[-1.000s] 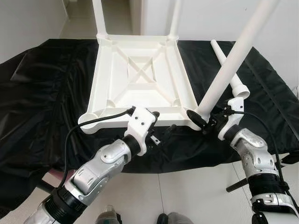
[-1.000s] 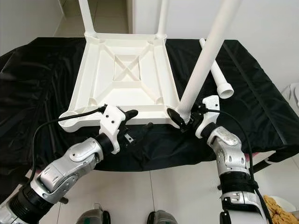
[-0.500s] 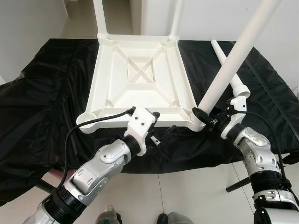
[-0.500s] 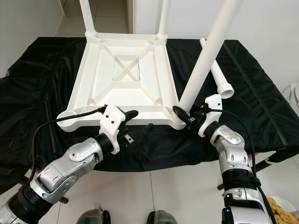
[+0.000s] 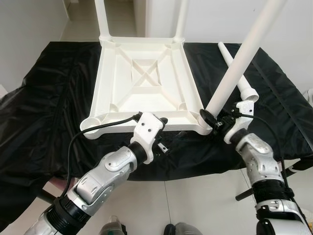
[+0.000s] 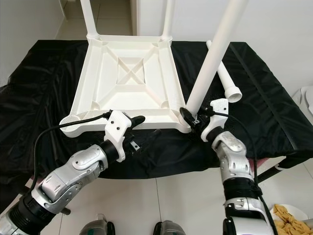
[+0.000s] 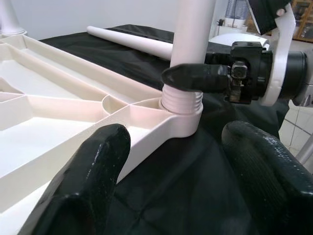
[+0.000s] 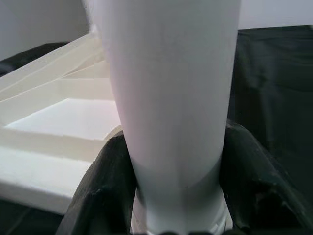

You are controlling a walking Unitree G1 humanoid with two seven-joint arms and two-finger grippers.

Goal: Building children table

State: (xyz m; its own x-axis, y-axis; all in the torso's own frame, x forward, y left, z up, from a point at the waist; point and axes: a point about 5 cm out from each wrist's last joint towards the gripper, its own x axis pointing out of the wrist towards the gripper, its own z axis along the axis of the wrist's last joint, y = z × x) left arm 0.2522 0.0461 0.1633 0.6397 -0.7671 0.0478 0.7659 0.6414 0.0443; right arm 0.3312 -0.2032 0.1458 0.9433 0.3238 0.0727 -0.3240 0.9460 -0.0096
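A white plastic table top [image 5: 146,78] lies upside down on a black cloth, with two legs standing in its far corners. My right gripper [image 5: 211,120] is shut on a third white leg [image 5: 237,63], whose threaded end sits in the near right corner socket [image 7: 182,105]; the leg leans up to the right. A fourth leg [image 5: 237,73] lies loose on the cloth behind it. My left gripper [image 5: 168,136] is open at the table's near edge, its fingers [image 7: 93,171] straddling the rim near that socket.
The black cloth [image 5: 44,107] covers a low surface and hangs over its front edge. White tiled floor [image 5: 195,196] lies below me. A white wall stands behind. A bowl with a yellow cloth in it sits on the floor at lower right.
My right gripper has turned at the leg's base in the near right corner socket, and the leg now stands a little steeper. The left gripper has stayed put.
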